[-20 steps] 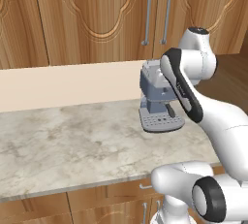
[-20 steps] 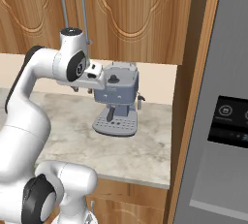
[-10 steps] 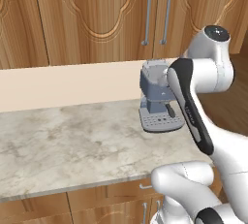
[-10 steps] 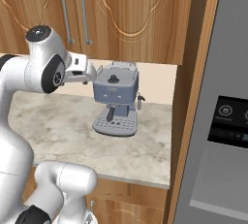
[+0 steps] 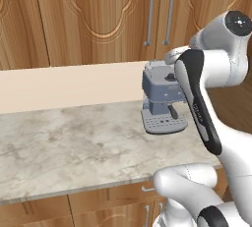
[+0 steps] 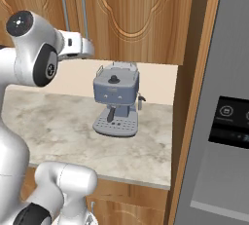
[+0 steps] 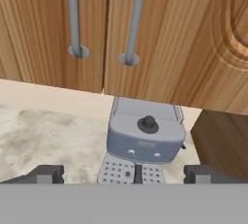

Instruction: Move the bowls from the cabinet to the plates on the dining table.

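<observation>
Facing the closed cabinet (image 7: 145, 39) above the coffee machine (image 7: 145, 138), the jaws gape wide, empty; no legible writing.

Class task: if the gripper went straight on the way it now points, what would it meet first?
Probably the closed cabinet doors, near the silver bar handles; the open gripper faces them above the coffee machine. Depth is unclear.

The cabinet (image 5: 103, 19) is warm brown wood, hung on the wall above the tabletop. Both doors (image 7: 160, 34) look shut, meeting at a thin seam, each carved with an arch outline. Two long vertical silver bar handles (image 6: 73, 9) flank that seam.
</observation>
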You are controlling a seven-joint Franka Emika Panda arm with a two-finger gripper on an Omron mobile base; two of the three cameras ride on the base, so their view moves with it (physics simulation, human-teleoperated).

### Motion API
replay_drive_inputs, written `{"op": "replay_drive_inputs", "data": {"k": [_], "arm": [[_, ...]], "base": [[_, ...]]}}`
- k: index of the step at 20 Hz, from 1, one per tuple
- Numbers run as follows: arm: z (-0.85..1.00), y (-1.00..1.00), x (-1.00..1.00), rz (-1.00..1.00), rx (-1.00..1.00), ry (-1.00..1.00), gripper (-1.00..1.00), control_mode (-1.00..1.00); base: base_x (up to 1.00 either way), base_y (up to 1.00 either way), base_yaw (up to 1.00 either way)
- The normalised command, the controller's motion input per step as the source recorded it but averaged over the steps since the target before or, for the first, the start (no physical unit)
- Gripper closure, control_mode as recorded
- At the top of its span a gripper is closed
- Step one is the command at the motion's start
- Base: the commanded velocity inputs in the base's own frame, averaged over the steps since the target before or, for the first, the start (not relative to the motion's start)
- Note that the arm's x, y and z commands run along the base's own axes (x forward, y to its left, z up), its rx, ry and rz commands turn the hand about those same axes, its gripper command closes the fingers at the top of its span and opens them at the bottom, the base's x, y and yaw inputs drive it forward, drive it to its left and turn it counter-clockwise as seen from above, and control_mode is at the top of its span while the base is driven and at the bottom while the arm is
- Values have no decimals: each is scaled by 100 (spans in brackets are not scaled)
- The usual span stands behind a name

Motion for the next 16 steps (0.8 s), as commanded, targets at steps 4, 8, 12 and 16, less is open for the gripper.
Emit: {"op": "replay_drive_inputs", "data": {"k": [4, 8, 12, 16], "arm": [[33, 0, 30, -16, 0, -9, -100, -100], [5, 0, 48, -17, 0, -2, -100, -100], [-3, 0, 62, -8, 0, -4, -100, -100], [0, 0, 61, -2, 1, -4, -100, -100]], "base": [[0, 0, 0], [0, 0, 0], [0, 0, 0], [0, 0, 0]]}}
